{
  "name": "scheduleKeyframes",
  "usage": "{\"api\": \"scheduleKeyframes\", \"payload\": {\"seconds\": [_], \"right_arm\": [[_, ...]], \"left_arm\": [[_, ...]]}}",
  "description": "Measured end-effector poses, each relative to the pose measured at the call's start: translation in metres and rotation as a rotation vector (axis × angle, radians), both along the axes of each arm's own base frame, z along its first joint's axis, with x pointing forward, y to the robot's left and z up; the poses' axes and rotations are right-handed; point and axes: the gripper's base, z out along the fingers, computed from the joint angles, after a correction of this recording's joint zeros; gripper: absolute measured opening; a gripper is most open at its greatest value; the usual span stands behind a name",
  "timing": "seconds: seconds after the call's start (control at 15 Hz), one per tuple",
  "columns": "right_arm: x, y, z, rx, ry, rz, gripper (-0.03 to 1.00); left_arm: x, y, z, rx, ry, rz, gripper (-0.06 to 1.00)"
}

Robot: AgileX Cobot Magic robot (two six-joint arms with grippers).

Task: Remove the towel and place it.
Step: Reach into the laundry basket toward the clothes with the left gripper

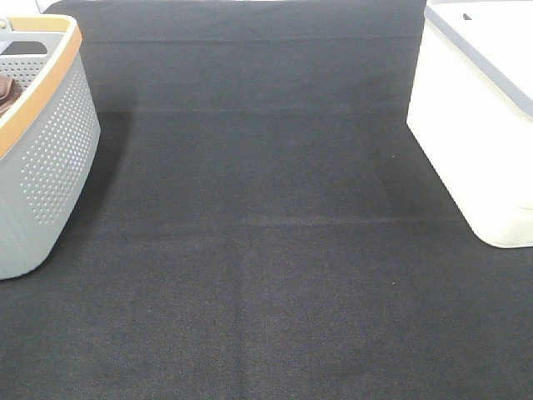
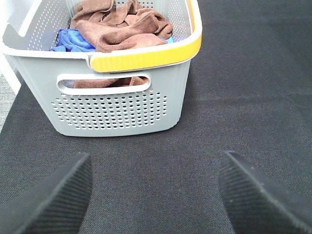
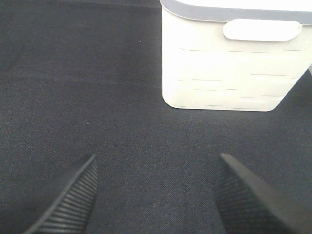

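Towel [image 2: 122,29] bunched in grey basket [image 2: 117,112], partly hidden, left fingers [image 2: 53,200] and right fingers [image 3: 63,200] wide apart

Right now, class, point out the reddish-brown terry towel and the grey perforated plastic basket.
Reddish-brown terry towel [image 2: 122,30]: left wrist view, crumpled middle.
Grey perforated plastic basket [image 2: 112,113]: left wrist view, front wall.

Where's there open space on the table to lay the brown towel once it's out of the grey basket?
The black mat is bare between the grey basket on the left and the white bin on the right, through to the near edge. Only the basket is crowded: the brown towel is bunched with a blue cloth.
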Motion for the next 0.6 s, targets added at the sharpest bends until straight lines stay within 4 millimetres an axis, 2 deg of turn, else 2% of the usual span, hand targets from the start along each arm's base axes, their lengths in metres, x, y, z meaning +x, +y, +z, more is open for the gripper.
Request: {"api": "scheduleKeyframes", "payload": {"seconds": [0.6], "right_arm": [[0.0000, 0.0000, 0.0000, 0.000, 0.000, 0.000, 0.65]], "left_arm": [[0.0000, -0.0005, 0.0000, -0.005, 0.000, -0.003, 0.70]]}}
